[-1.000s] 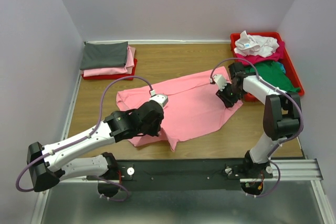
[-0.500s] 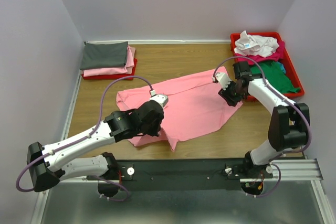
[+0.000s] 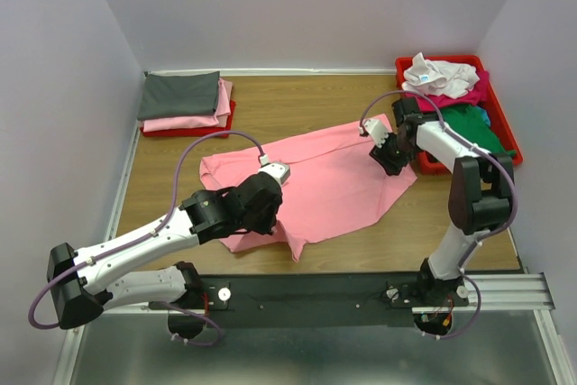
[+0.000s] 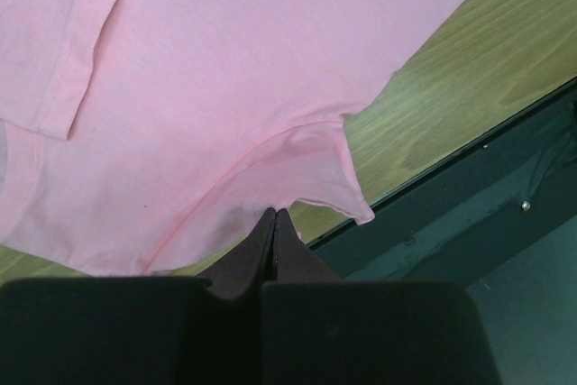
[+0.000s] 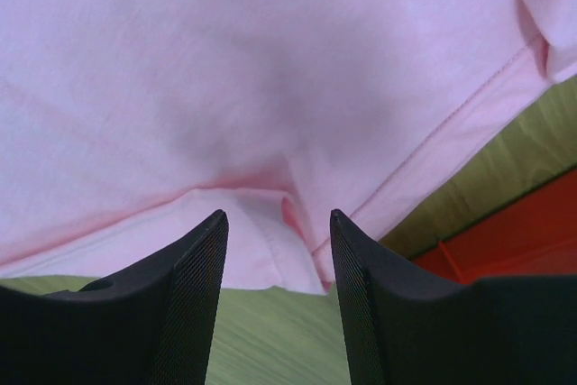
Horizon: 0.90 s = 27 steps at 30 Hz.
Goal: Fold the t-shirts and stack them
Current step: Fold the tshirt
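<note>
at the middle of the wood table (image 3: 297,105) the pink tee (image 3: 334,182) lies spread out, mostly flat, running diag from near-left to far-right. in the top view the left arm covers the tee's near-left part, so the hem there is hidden. the left gripper (image 4: 273,215) shows better in its wrist cam: both fingers are pressed tight together w/ no gap. their tips sit right at the tee's near edge, where the cloth puckers into a crease toward them, so it looks pinched. the black gripper body blocks the bottom of that view, and a dark rail (image 4: 469,223) cuts across the corner beyond the table edge.

the right gripper (image 5: 278,223) is at the tee's far-right corner, just beside the right red tray (image 3: 505,137). its fingers (image 5: 194,286) are spread apart, straddling a small raised fold near the hem, and i can't tell if the tips touch cloth.

that tray holds a loose heap of a white tee (image 3: 437,74), a magenta tee (image 3: 451,98) and a green tee (image 3: 469,123), partly hidden by the right arm. far left, a folded dark grey tee (image 3: 178,95) sits on a folded pink one (image 3: 180,122), on another red tray (image 3: 227,122) that is mostly covered.

any tag or print is out of sight or too small to read.
</note>
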{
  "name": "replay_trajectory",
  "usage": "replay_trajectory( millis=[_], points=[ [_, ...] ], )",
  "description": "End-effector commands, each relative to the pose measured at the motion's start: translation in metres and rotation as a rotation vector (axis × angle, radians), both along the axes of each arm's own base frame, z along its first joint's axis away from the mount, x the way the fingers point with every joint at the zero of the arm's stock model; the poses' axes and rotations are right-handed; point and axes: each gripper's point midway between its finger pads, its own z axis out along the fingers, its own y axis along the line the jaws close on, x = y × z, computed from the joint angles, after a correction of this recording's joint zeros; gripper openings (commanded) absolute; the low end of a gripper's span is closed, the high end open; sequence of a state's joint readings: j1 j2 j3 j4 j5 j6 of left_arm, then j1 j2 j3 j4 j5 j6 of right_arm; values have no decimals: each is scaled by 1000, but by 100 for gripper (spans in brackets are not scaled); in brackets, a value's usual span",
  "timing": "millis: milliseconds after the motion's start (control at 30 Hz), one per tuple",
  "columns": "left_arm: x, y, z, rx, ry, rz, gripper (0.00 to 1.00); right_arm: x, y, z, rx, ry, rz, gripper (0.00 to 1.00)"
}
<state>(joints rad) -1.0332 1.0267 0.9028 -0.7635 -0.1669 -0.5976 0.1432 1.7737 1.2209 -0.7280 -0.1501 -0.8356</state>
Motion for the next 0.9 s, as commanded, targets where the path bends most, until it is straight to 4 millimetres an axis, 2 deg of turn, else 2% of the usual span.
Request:
replay_trajectory(
  millis=[0, 233, 333, 467, 533, 667, 767, 867],
  points=[
    [2, -5, 5, -25, -5, -10, 0, 2, 4, -8, 9, 29, 10, 56],
    [2, -3, 5, -22, -7, -8, 0, -5, 4, -19, 10, 66, 14, 54],
    [3, -2, 6, -21, -11, 0, 0, -6, 5, -22, 16, 74, 19, 45],
    [2, 0, 6, -22, -10, 9, 0, -6, 4, -16, 20, 56, 21, 12],
    [2, 2, 5, -19, -10, 13, 0, -5, 2, -4, 23, 22, 17, 6],
    [1, 9, 6, -17, -10, 28, 0, -7, -14, 17, 22, -39, -13, 3],
    [1, 13, 11, -22, -15, 43, 0, -15, -34, 27, 29, -69, -57, 2],
    [2, 18, 17, -25, -25, 63, 0, -25, -42, 33, 40, -88, -71, 2]
  ],
)
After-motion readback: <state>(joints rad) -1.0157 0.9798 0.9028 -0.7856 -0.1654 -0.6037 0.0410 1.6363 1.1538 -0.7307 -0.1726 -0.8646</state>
